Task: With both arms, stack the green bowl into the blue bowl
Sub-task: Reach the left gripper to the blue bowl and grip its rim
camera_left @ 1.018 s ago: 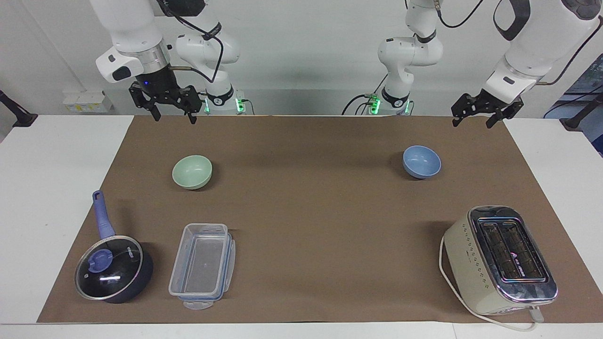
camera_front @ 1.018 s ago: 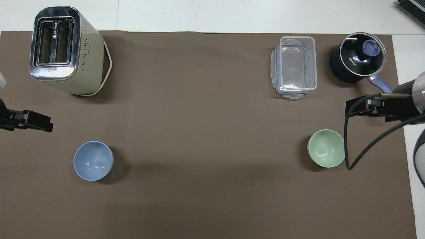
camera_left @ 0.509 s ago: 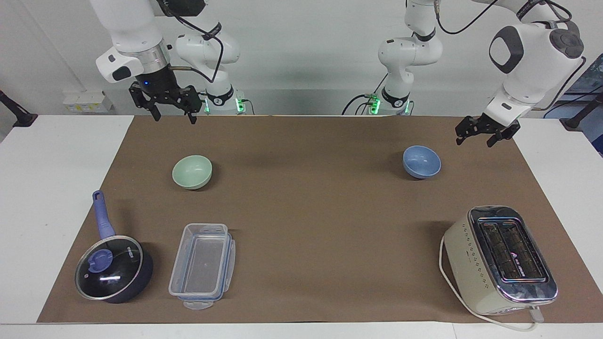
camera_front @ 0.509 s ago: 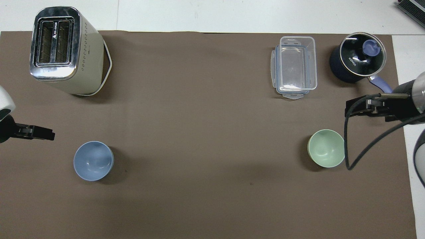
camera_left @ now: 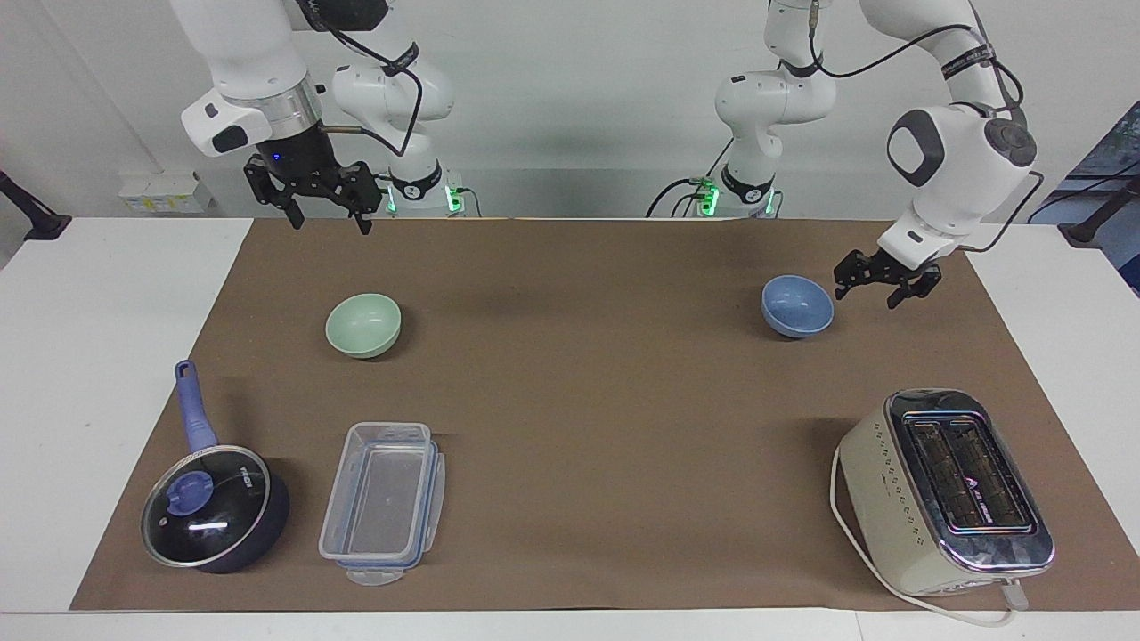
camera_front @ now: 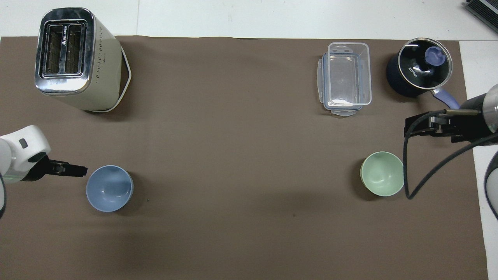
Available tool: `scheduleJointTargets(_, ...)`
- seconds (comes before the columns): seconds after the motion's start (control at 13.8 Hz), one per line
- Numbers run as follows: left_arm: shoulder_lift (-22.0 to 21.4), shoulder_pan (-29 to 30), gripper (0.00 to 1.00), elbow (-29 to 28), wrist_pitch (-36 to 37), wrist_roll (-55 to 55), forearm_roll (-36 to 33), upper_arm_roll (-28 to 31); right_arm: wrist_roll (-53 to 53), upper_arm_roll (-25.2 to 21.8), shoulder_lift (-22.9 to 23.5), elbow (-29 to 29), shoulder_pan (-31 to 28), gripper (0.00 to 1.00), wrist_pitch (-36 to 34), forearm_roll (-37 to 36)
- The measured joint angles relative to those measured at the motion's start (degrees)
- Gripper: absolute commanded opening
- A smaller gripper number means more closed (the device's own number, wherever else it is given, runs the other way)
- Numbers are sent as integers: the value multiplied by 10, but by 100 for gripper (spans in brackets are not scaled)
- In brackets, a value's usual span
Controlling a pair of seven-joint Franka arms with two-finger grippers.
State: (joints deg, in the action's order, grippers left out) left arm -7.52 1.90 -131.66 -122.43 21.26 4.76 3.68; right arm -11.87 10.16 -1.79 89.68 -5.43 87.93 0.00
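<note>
At the right arm's end of the brown mat [camera_left: 570, 392], the saucepan [camera_left: 214, 509] and the clear plastic container [camera_left: 383, 504] sit well apart from the robots, and the green bowl [camera_left: 363, 325] rests upright nearer to them, with the right gripper [camera_left: 325, 209] waiting in the air high over the mat, its fingers spread and holding nothing. Toward the left arm's end, the blue bowl [camera_left: 797, 305] stands upright on the mat, and the left gripper [camera_left: 868, 292] hangs low just beside its rim, fingers parted and empty, not touching it as far as can be seen. The toaster [camera_left: 948, 491] stands farther from the robots than the blue bowl.
</note>
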Motion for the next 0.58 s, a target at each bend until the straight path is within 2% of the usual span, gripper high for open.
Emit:
scheduleJointTargets(0.07,0,1,100,-24,-24,3,8,0,0,0,0,0,0,100,0,0)
scheduleJointTargets(0.15,0,1,77,-45,-44,5,24,0,0,0,0,0,0,100,0,0)
scheduleJointTargets(0.22,0,1,29,-63,-59,8,40,0,0,0,0,0,0,100,0,0)
scheduleJointTargets(0.29,0,1,0,-80,-73,9,47,-1,0,0,0,0,0,100,0,0)
scheduleJointTargets(0.58,0,1,0,-109,-100,10,54,-2,0,0,0,0,0,100,0,0)
